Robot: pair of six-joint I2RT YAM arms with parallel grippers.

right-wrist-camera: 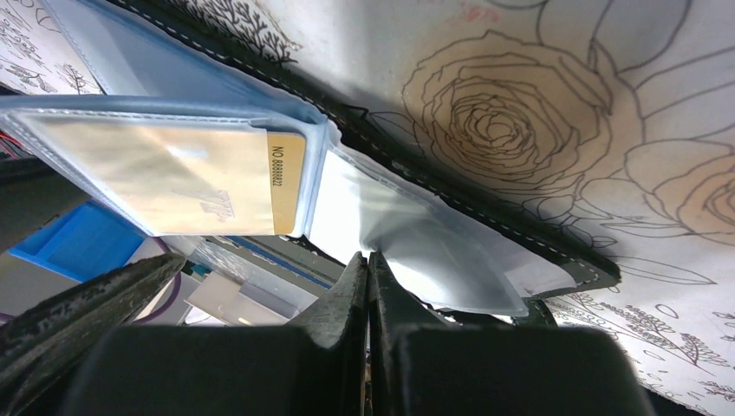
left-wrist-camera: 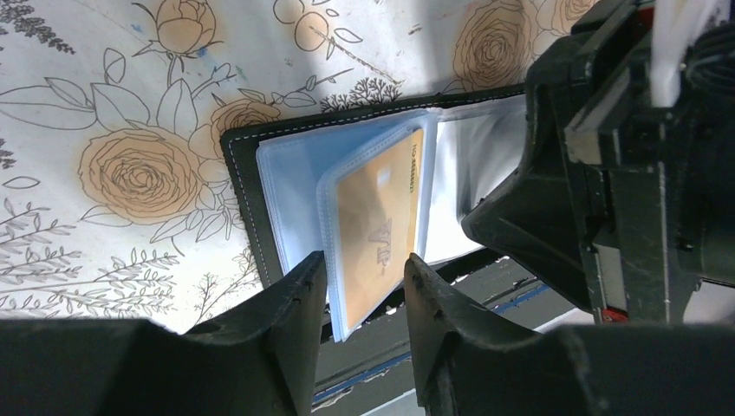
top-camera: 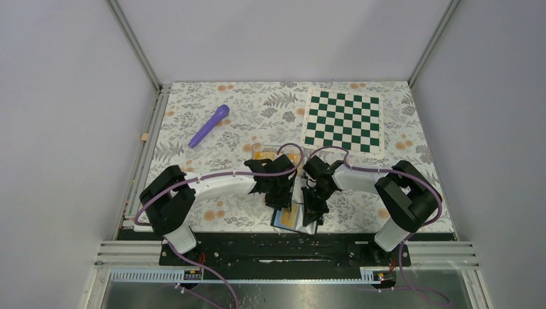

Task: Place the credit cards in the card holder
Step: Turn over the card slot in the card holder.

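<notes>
while the card holder (left-wrist-camera: 243, 173) lies open, credit card (left-wrist-camera: 377, 208) between parted left tool (left-wrist-camera: 366, 264), right tool (right-wrist-camera: 368, 262) pinched shut

Card holder (top-camera: 287, 217): I see it lying open at the near edge of the table (top-camera: 212, 219), between my left gripper (top-camera: 279, 201) and right gripper (top-camera: 314, 212).
Card (left-wrist-camera: 377, 227): in a sleeve of the card holder, its end between my left fingers.
Box (top-camera: 270, 154): just behind the left gripper.
Mat (top-camera: 343, 120): far right.
Stick-shaped object (top-camera: 209, 125): far left, well apart from the mat.
</notes>
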